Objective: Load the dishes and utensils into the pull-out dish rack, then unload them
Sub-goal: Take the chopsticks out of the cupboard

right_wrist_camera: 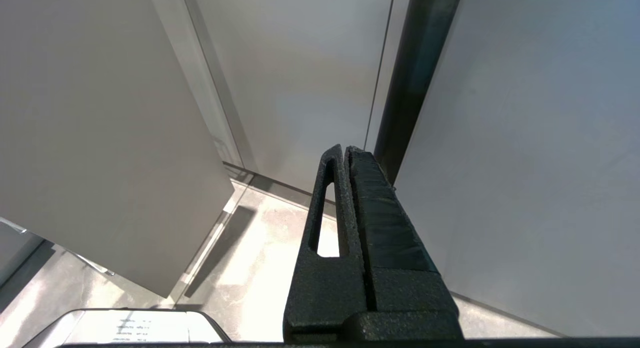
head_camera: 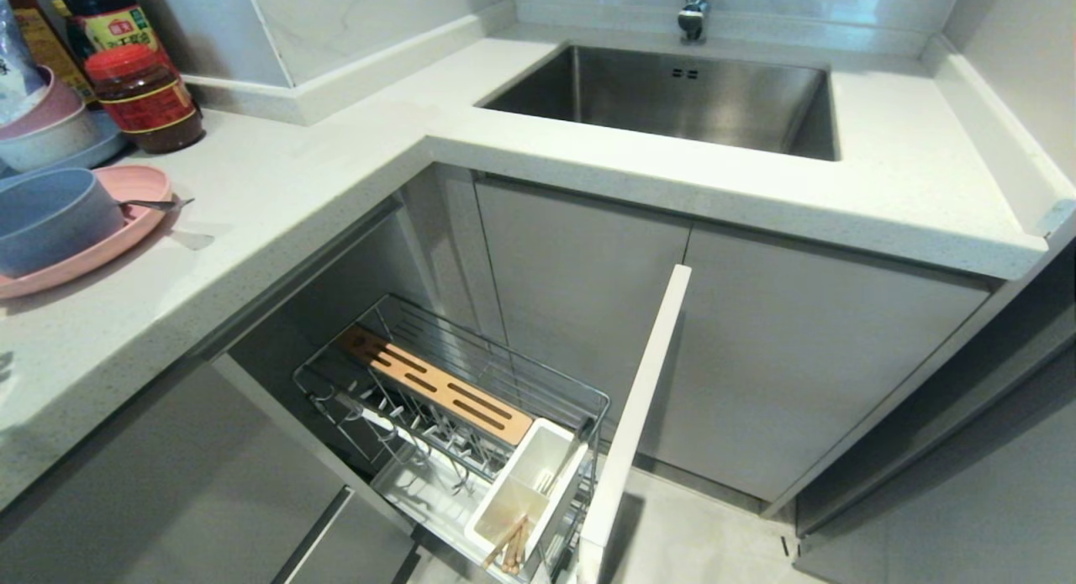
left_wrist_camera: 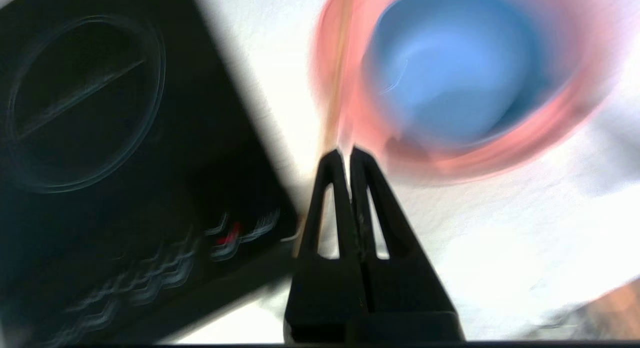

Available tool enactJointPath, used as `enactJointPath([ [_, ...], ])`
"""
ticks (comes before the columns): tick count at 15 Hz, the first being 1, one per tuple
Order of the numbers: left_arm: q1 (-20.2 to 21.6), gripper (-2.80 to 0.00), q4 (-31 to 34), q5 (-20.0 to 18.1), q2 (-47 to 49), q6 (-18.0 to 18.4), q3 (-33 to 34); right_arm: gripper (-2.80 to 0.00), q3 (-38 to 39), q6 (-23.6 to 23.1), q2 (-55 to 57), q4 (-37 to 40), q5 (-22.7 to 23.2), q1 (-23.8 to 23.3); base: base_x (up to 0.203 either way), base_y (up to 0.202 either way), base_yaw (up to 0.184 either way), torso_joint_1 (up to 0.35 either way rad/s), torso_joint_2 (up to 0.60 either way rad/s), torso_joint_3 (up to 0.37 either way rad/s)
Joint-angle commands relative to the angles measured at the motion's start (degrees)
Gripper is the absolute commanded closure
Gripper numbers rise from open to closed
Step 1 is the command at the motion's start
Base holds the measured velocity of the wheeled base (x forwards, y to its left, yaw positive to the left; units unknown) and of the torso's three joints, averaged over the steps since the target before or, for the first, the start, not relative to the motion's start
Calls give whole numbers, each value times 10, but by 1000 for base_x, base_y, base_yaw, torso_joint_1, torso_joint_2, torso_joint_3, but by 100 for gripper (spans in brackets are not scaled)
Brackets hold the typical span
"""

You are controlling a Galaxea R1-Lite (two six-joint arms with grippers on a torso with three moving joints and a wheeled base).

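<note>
The pink plate (head_camera: 141,189) lies on the counter at the far left with the blue-grey bowl (head_camera: 50,214) on it. A slim metal utensil (head_camera: 158,204) rests on the plate's rim. The pull-out dish rack (head_camera: 471,349) stands open below the counter. Wooden chopsticks (head_camera: 510,546) stick out of its white utensil box (head_camera: 538,475). My left gripper (left_wrist_camera: 345,150) is shut, just short of the plate (left_wrist_camera: 500,157) and bowl (left_wrist_camera: 450,67). A blurred tan streak (left_wrist_camera: 340,62) runs past its tips along the plate's edge. My right gripper (right_wrist_camera: 344,148) is shut and empty, down by the cabinet fronts.
A red-lidded sauce jar (head_camera: 143,97), bottles and a blue plate with stacked bowls (head_camera: 50,130) crowd the back left. A black cooktop (left_wrist_camera: 100,137) lies beside the plate. The sink (head_camera: 672,97) is ahead. A slotted wooden board (head_camera: 437,382) and the rack's pale front panel (head_camera: 639,416) flank the rack.
</note>
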Motion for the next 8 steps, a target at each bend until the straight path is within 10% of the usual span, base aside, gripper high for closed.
enactJointPath([
  [1,-36,0,-78,-8,-26,-32,4,0,0,0,0,0,0,0,0,0,0,0,0,0],
  [8,-347,0,-152,-34,-19,-234,35,0,0,0,0,0,0,0,0,0,0,0,0,0],
])
